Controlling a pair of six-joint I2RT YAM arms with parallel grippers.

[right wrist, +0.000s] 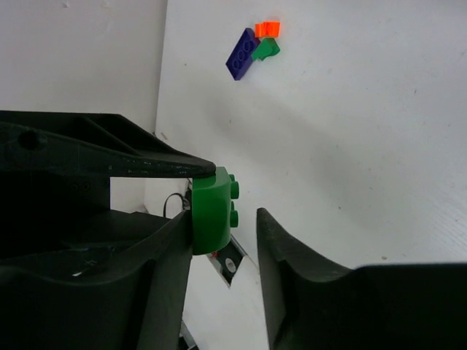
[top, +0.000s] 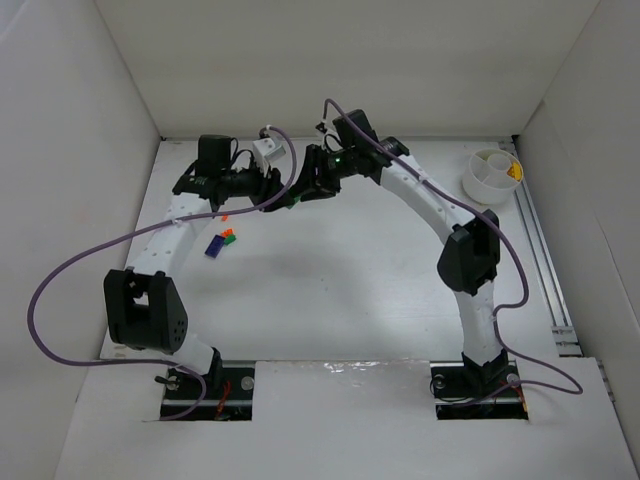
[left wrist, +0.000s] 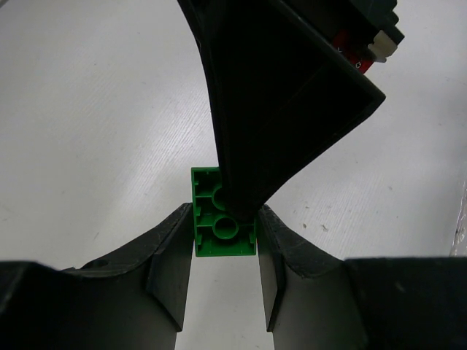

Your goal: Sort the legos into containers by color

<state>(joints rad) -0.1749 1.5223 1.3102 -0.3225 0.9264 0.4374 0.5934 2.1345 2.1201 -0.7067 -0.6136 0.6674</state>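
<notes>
While a dark blue brick (top: 213, 245), a small green piece (top: 229, 238) and an orange piece (top: 226, 232) lie clustered at 9 o'clock on the table (top: 340, 290), the left gripper (left wrist: 225, 219) pinches a green brick (left wrist: 219, 235) near 11 o'clock. The right gripper (right wrist: 225, 216) straddles it with its jaws parted: one finger touches the brick and the other stands clear. At 2 o'clock, the white divided cup (top: 485, 196) holds a yellow brick (top: 515, 172) in its 3 o'clock wedge.

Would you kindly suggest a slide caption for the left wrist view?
Left hand grips a green brick, with the right hand's finger laid against it.
</notes>
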